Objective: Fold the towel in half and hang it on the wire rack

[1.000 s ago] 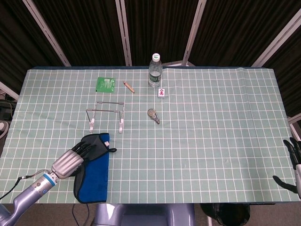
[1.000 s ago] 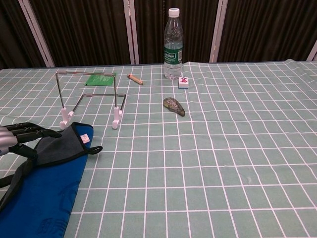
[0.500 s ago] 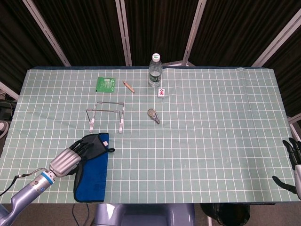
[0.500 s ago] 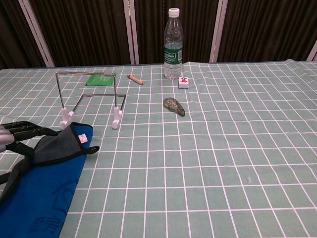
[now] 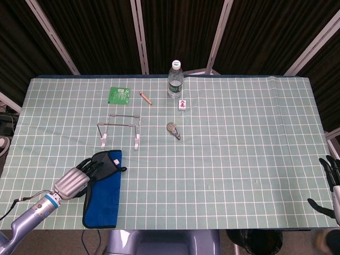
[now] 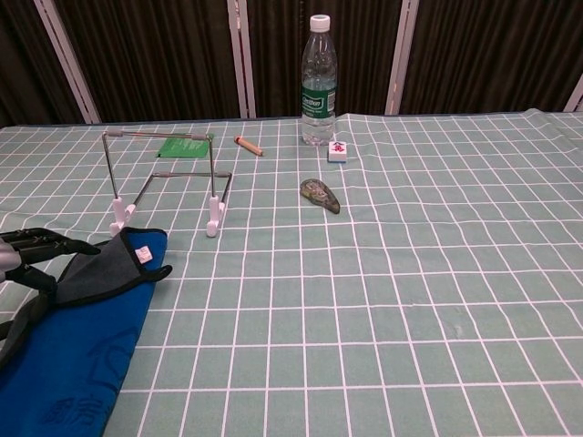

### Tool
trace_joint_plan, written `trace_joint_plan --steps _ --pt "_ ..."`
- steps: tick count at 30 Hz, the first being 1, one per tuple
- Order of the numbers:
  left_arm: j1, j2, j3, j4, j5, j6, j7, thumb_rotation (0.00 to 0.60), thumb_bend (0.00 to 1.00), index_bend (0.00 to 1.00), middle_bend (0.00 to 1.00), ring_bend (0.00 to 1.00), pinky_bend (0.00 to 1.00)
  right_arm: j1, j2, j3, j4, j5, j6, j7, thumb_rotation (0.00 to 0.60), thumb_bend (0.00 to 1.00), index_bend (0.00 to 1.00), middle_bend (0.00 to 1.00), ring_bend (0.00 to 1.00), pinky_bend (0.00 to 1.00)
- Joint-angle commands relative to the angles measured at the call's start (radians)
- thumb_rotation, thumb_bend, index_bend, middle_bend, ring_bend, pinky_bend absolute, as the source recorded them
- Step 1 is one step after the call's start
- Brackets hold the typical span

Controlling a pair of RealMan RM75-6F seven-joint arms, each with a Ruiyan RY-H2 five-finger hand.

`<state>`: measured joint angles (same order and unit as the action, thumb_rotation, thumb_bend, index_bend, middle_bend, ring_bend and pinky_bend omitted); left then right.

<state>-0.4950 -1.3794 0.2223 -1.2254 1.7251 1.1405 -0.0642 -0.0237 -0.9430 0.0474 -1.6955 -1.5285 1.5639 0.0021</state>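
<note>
Left hand [image 5: 81, 177]: at the near-left part of the table [image 5: 239, 175], fingers part-closed on the far end of the towel, that end resting on the cloth. Its wrist runs out of the chest view's left edge.

Towel [image 5: 103, 192]: blue with a grey inner face, lying lengthwise out from the table's near edge, left of centre; the far end is turned back, a white tag and dark hanging loop showing at its corner. Judged light, limp and soft; it will sag and drape wherever it is unsupported, and cloth on cloth may drag. Best taken at the end corners, so the fold falls evenly. The near end is cut off in the chest view, and how much is already doubled cannot be told.

Wire rack [image 5: 119, 129]: thin metal frame on white feet, upright, just beyond the towel. Judged light, likely to shift if the towel tugs it.

Right hand [image 5: 330, 183]: at the table's near-right corner, holding nothing, fingers apart, partly cut off by the frame; absent from the chest view.
</note>
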Motion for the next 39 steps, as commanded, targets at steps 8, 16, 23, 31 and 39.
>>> trace_joint_plan --steps 8,16,23,31,39 --pt "0.012 0.027 -0.007 -0.012 -0.018 -0.005 -0.005 0.600 0.17 0.00 0.00 0.00 0.00 0.000 -0.001 -0.001 -0.002 -0.002 0.000 -0.004 0.600 0.00 0.07 0.00 0.00 0.00" --pt "0.027 0.106 -0.025 -0.074 -0.027 0.050 -0.037 0.600 0.12 0.00 0.00 0.00 0.00 -0.002 0.004 -0.002 -0.005 -0.005 0.005 0.003 0.600 0.00 0.22 0.00 0.00 0.00" --pt "0.016 0.143 -0.054 -0.136 -0.003 0.091 -0.049 0.600 0.12 0.02 0.00 0.00 0.00 -0.003 0.008 -0.005 -0.008 -0.013 0.008 0.010 0.600 0.00 0.21 0.00 0.00 0.00" --pt "-0.078 0.064 -0.138 -0.210 -0.050 -0.053 0.071 0.600 0.35 0.28 0.00 0.00 0.00 -0.003 0.010 -0.007 -0.010 -0.019 0.008 0.014 0.600 0.00 0.13 0.00 0.00 0.00" --pt "-0.158 -0.068 -0.218 -0.174 -0.193 -0.235 0.252 0.600 0.38 0.35 0.00 0.00 0.00 -0.001 0.011 -0.003 -0.002 -0.001 -0.001 0.025 0.600 0.00 0.12 0.00 0.00 0.00"
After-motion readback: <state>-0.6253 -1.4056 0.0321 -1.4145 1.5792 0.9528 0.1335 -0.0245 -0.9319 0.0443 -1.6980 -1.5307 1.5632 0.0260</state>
